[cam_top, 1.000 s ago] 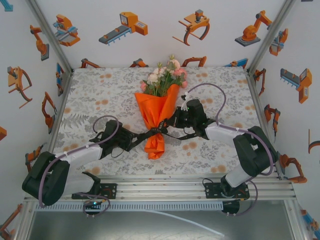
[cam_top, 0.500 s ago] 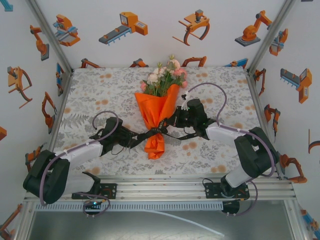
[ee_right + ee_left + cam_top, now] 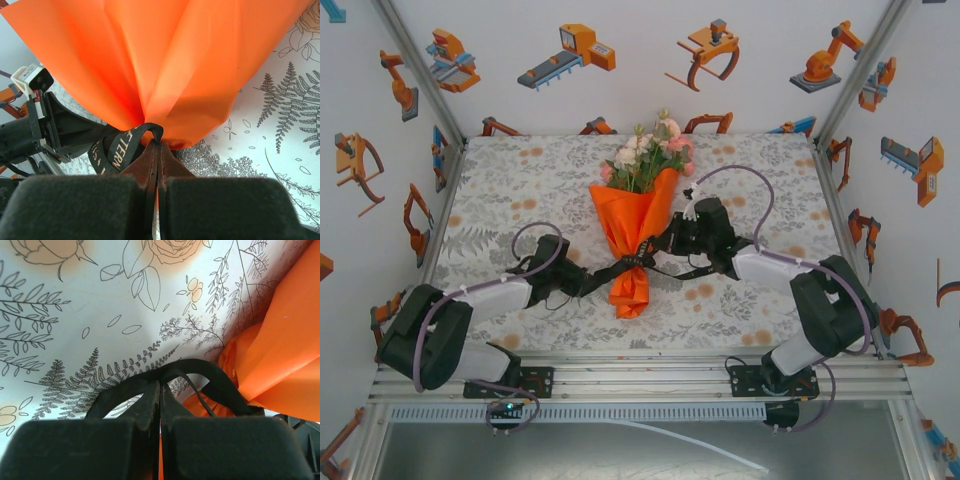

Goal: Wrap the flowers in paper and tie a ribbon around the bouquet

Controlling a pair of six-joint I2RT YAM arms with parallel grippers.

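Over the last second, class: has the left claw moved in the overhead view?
No. The left claw has stayed in place beside the bouquet, which lies where it did on the table, and has shut on the ribbon.

Both arms were built alike. Left arm [image 3: 490, 297] and right arm [image 3: 765, 268]: white mid-links between bulky black joint housings. A grey-purple cable [image 3: 752, 190] ran in loose loops along each arm. Black base plates [image 3: 520, 381] sat at the bench edge. Fingers [image 3: 147, 402] were matte black wedges, tapering from broad soft-looking blocks to thin tips.
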